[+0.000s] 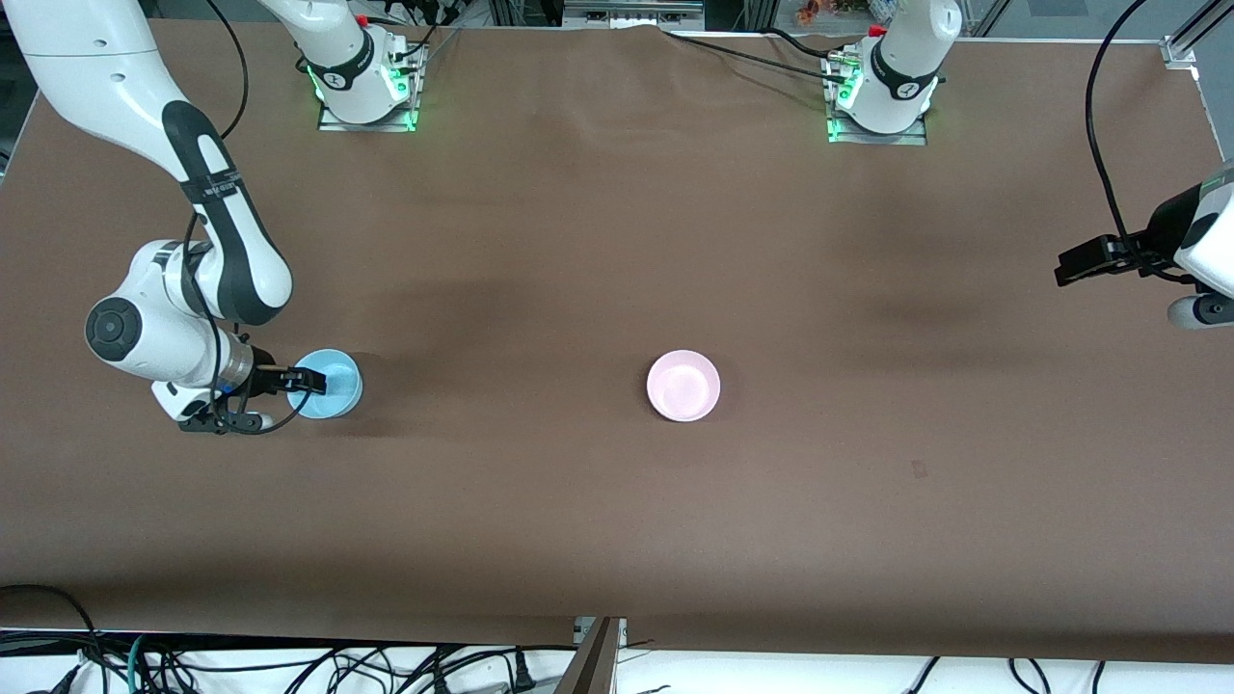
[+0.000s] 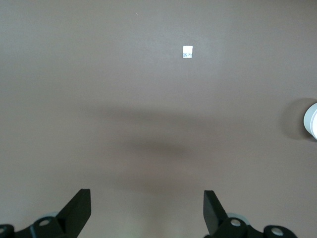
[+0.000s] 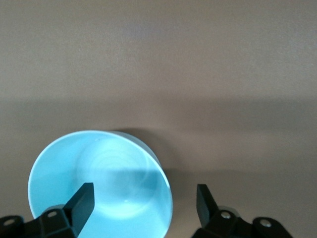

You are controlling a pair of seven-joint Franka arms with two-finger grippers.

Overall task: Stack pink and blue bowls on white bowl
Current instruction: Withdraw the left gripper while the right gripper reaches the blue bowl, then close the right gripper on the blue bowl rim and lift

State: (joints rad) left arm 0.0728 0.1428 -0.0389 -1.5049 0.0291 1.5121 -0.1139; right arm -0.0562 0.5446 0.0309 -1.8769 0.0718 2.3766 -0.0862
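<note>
Blue bowl empty, its rim between right gripper's wide-open fingers.

White arms w/ black joints, black cables, green-lit bases.

A wide table under a matte brown cloth fills the view; tangled black cables lie along its 6 o'clock edge; metal frame rails cross at 12 o'clock; soft shadows band the cloth.

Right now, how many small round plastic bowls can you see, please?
2: a light blue round plastic bowl at the right gripper, a pale pink one mid-table. A white edge in the left wrist view may be a third.
</note>
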